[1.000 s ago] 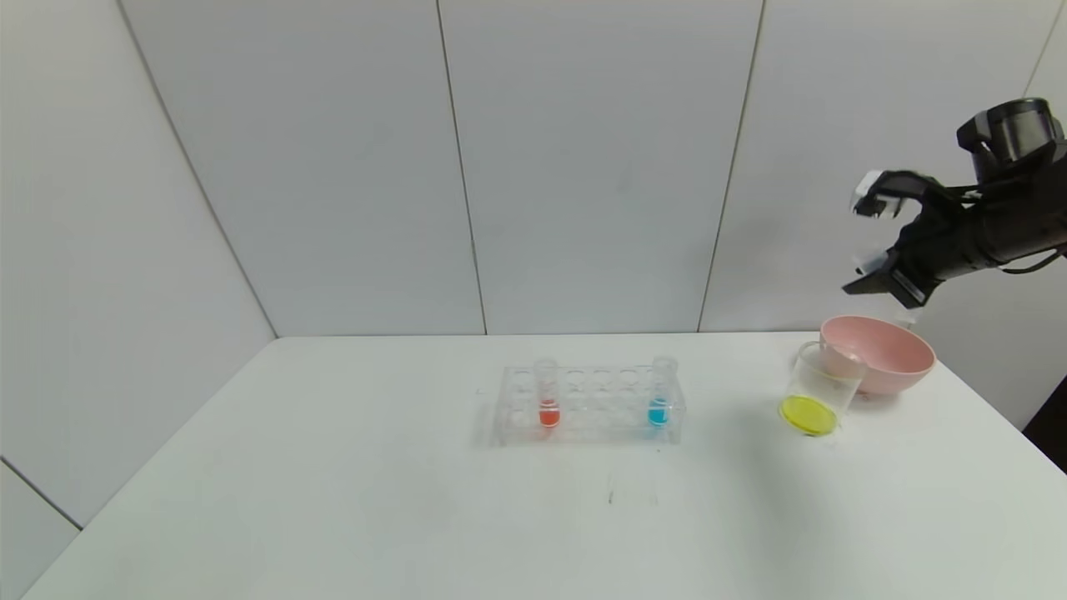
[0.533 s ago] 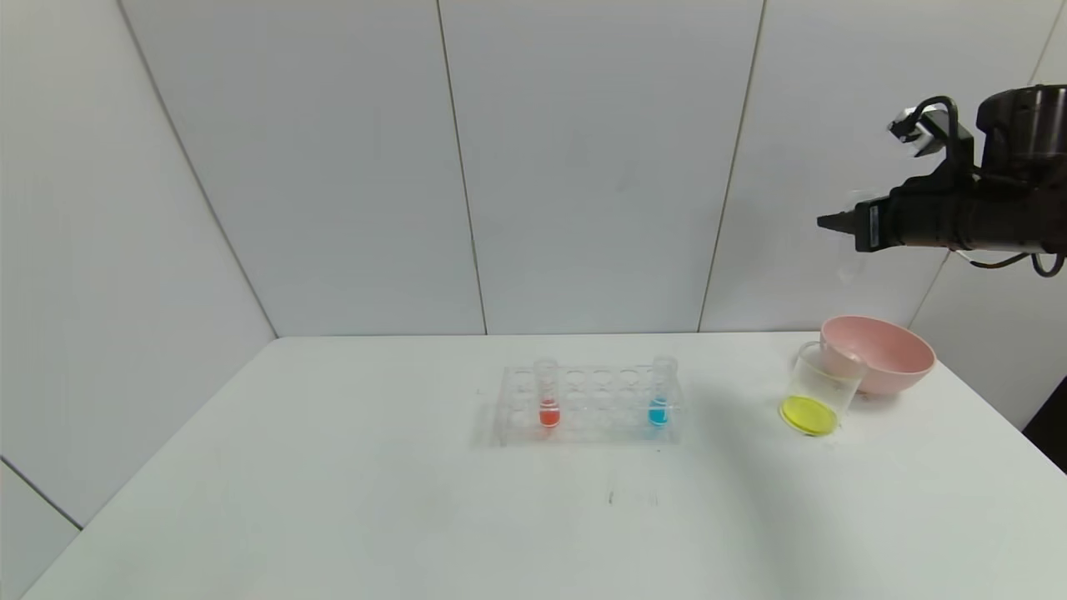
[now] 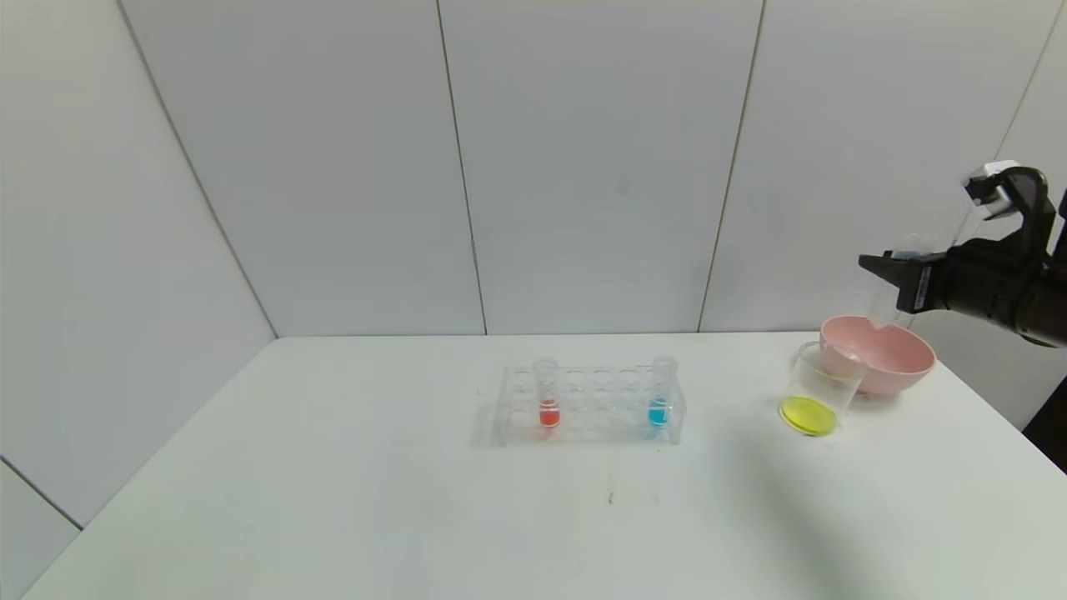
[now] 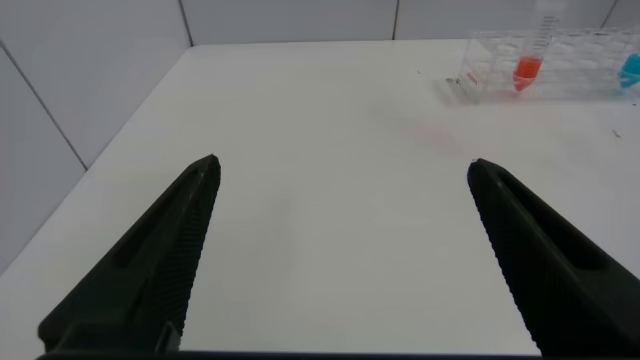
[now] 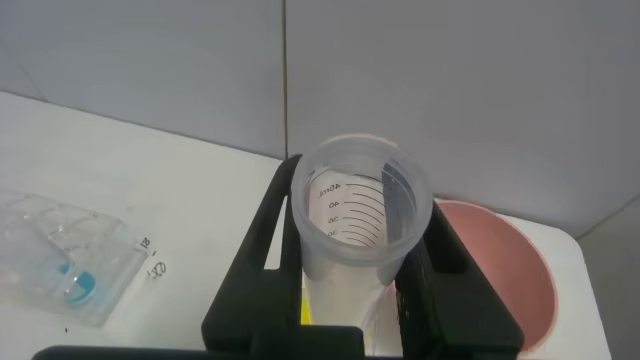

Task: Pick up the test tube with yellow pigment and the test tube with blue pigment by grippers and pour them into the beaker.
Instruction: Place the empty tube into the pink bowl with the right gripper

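Now the right tool (image 3: 879, 271), black fingers clamped on an upright clear plastic test tube (image 5: 365, 215), hovers with the round pink bowl (image 3: 904, 367) ahead and to its right; left tool (image 4: 340, 250) idles, spread wide.

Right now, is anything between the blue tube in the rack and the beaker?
Nothing visible. Only bare table lies between the test tube with blue pigment and the beaker. The pink bowl sits beyond the beaker, off that path.
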Controlling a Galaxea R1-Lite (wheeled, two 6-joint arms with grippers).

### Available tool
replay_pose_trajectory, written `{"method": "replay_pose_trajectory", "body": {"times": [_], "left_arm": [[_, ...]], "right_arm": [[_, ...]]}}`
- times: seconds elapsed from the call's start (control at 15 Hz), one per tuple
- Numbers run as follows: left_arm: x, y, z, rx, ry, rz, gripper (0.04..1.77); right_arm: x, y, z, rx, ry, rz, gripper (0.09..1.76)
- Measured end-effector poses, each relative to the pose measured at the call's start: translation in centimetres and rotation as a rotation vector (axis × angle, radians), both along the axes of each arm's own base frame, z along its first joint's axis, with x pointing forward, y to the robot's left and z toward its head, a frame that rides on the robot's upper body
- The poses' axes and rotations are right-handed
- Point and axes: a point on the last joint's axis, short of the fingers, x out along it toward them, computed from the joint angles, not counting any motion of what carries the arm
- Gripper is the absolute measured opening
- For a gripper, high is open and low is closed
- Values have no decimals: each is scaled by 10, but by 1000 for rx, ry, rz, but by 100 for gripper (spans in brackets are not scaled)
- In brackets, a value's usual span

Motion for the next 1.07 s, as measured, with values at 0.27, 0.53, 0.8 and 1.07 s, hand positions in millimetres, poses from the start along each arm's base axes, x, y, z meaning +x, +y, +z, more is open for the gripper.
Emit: {"method": "replay_pose_trajectory", "body": {"times": [0.27,0.53,0.8,1.07], "left_arm": [[0,0,0,0,0,0,176],[0,0,0,0,0,0,176],[0,0,0,0,0,0,176],[0,0,0,0,0,0,176]], "right_arm": [[-34,-13,-15,0,-26,-58,58],[-39,-23,-18,69,-23,-103,58],[-15,-38,-22,67,-57,-133,58],[32,-59,-32,59,-92,-177,58]]}}
